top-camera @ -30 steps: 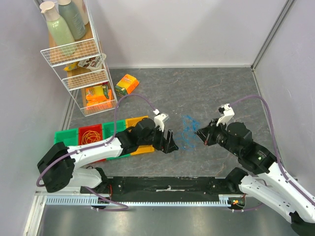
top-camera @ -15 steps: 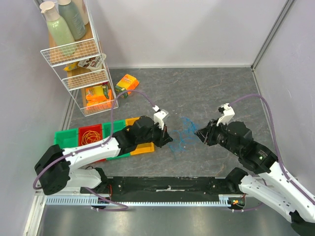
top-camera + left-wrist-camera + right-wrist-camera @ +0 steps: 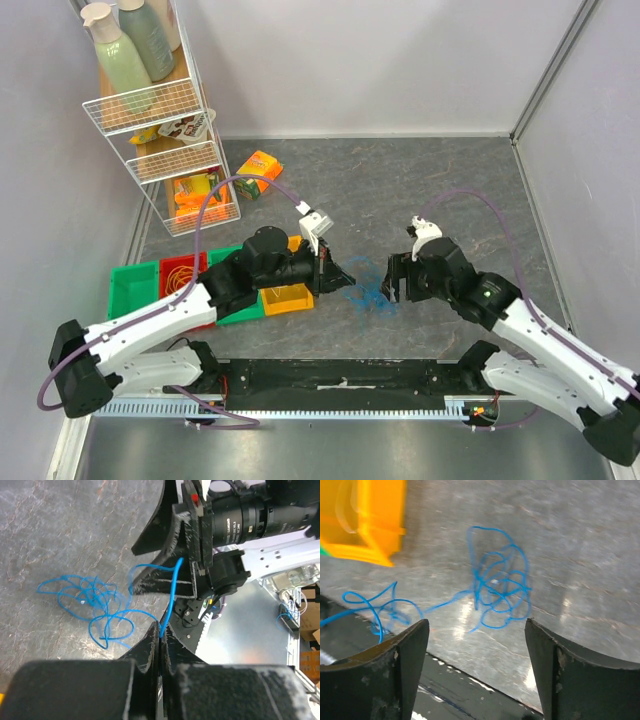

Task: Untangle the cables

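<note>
Sprawling across grey mottled tabletop (image 3: 430, 190), blue cables (image 3: 368, 287), pale walls (image 3: 380, 60) around

We are looking at a left arm (image 3: 150, 325) and a right arm (image 3: 545, 335), both wearing white shells over black joint housings. We are seeing thin purple hoses (image 3: 240, 179) trailing along them, white camera blocks (image 3: 315, 222) capping the wrists, and matte black, scuffed fingers (image 3: 547, 670) on the left gripper (image 3: 159, 635) and right gripper (image 3: 475, 625).
</note>
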You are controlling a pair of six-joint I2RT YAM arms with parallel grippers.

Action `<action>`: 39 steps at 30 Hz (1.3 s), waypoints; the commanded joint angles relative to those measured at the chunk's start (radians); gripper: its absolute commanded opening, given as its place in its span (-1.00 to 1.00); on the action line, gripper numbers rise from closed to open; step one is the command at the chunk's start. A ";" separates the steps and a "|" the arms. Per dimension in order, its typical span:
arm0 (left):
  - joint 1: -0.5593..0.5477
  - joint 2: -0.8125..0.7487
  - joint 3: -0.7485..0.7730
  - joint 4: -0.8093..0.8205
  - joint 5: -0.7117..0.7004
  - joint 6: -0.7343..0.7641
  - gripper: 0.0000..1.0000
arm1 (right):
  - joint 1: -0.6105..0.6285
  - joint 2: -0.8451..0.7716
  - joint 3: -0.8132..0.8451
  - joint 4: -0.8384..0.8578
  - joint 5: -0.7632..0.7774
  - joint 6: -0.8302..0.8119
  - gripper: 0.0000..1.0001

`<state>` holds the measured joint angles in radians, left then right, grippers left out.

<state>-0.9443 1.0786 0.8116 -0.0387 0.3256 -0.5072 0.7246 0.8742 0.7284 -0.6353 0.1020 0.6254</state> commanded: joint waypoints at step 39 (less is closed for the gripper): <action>-0.001 -0.289 0.365 -0.295 -0.170 0.151 -0.96 | 0.026 0.035 -0.067 0.186 0.376 0.135 -1.00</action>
<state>-0.9440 0.7650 1.1229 -0.2291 0.3283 -0.4324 0.7597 0.9035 0.5644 -0.3836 0.3187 0.7666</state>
